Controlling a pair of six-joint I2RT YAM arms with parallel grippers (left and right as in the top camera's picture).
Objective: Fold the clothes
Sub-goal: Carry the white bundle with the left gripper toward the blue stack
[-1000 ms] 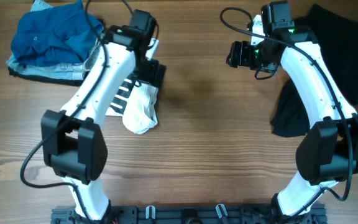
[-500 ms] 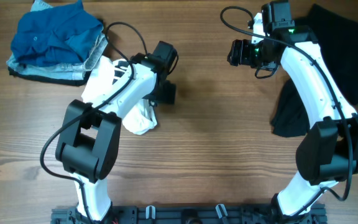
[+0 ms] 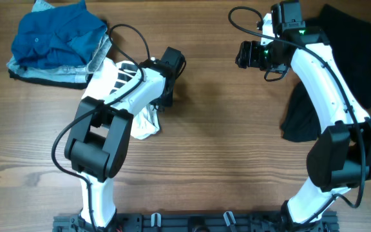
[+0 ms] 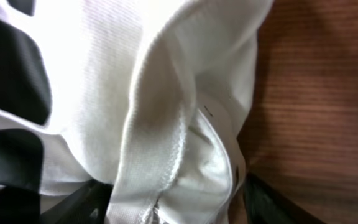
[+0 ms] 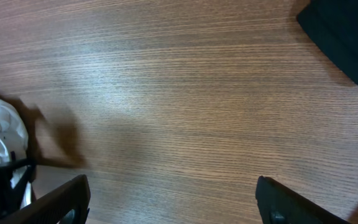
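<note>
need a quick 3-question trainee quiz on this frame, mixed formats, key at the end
1. True or false: the right gripper is clamped on a garment.
2. What lies between the fingers of the left gripper? A. a red sweater B. the white T-shirt C. nothing
3. On which of the robot's own sides does the blue pile lie?
Key: 1. False: it stands open over the bare table. 2. B. 3. Left, at the far end.
</note>
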